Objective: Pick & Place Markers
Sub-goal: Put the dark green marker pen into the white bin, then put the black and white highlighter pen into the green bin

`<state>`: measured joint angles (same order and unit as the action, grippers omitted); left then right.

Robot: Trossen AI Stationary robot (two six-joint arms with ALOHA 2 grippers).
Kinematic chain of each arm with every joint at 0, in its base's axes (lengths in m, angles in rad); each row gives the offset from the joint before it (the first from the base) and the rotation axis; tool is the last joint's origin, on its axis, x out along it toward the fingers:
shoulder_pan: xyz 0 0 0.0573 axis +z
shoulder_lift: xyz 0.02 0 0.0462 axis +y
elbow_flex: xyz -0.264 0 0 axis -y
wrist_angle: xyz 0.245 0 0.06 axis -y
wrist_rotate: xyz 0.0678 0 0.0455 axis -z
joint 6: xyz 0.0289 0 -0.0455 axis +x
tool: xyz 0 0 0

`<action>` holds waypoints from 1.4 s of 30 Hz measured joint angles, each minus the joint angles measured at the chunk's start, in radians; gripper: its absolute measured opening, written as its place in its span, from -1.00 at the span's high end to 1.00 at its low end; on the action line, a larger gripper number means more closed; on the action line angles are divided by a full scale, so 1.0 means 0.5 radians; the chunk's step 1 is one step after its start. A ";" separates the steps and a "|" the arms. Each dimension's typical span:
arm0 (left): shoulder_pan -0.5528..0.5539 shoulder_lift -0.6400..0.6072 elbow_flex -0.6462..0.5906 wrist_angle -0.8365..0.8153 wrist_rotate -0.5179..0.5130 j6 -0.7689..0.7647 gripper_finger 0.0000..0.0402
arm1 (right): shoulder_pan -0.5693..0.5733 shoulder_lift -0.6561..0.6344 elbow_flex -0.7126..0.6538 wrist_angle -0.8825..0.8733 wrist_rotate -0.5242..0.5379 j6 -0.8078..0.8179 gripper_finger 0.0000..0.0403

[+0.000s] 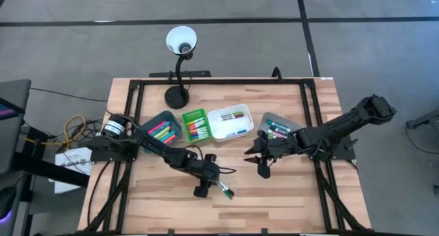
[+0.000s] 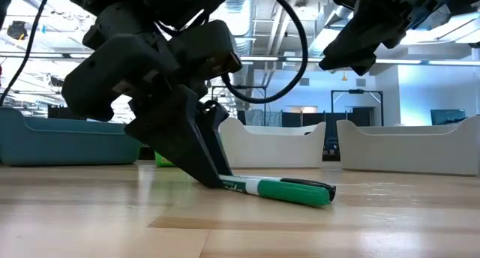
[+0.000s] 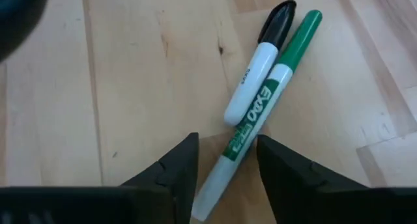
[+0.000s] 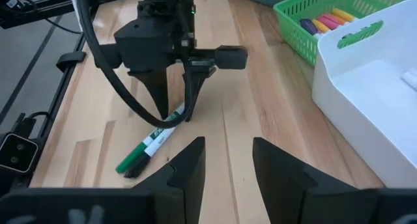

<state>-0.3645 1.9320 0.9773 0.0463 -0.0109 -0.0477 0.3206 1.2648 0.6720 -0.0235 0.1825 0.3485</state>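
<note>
Two markers lie side by side on the wood near the table's front middle: a green-capped one [image 3: 277, 81] and a black-capped one [image 3: 257, 64], both white-barrelled. My left gripper [image 3: 227, 146] is low over them, slanting down. It is open, with a finger on each side of the green marker's white tail end [image 3: 218, 185] and a gap left on both sides. In the low view its fingertips [image 2: 217, 179] reach down to the tabletop at that end. My right gripper [image 4: 228, 162] hangs open above the table to the right of the markers, with nothing between its fingers.
A row of bins stands behind the work spot: a teal one [image 1: 162, 130] and a green basket [image 1: 195, 124] with coloured markers, a white one [image 1: 230, 123], and a grey one [image 1: 278, 128] under my right arm. A desk lamp [image 1: 180, 64] stands at the far edge.
</note>
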 joint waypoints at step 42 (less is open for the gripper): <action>0.712 -0.729 -0.126 0.126 -0.509 0.135 0.98 | -0.045 0.002 -0.001 -0.062 0.014 -0.035 0.41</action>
<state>-0.0084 1.5676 0.9142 0.1091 -0.2656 0.0195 0.2982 1.2655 0.6716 -0.0545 0.1894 0.3309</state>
